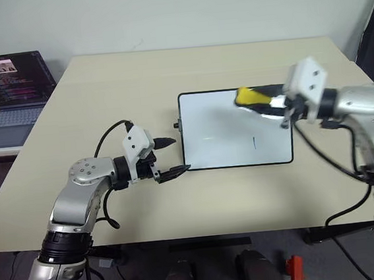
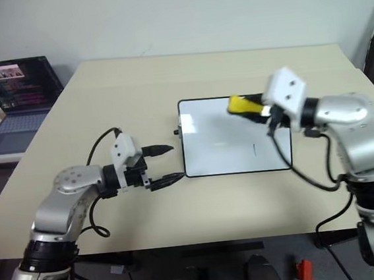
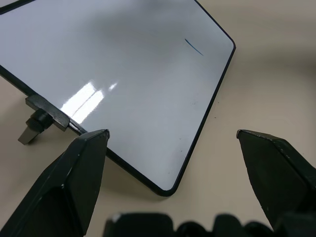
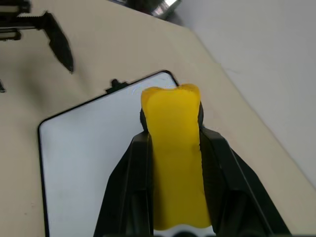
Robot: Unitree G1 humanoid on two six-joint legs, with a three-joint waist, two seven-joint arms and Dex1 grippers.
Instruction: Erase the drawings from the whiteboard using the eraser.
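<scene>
The whiteboard (image 1: 218,120) lies flat on the table, right of centre. One of the drawings, a short blue stroke (image 1: 254,143), shows near its right front; the left wrist view shows the same stroke (image 3: 194,47). My right gripper (image 1: 257,100) is shut on the yellow eraser (image 1: 249,96), holding it over the board's far edge, apparently lifted off the surface. In the right wrist view the eraser (image 4: 175,153) sticks out between the black fingers. My left gripper (image 1: 180,155) stands open at the board's near left corner with nothing between its fingers.
The beige table (image 1: 122,86) has bare room to the left of and behind the board. A small black knob (image 1: 177,124) sticks out of the board's left side. An open laptop (image 1: 10,91) sits on a separate surface at the far left.
</scene>
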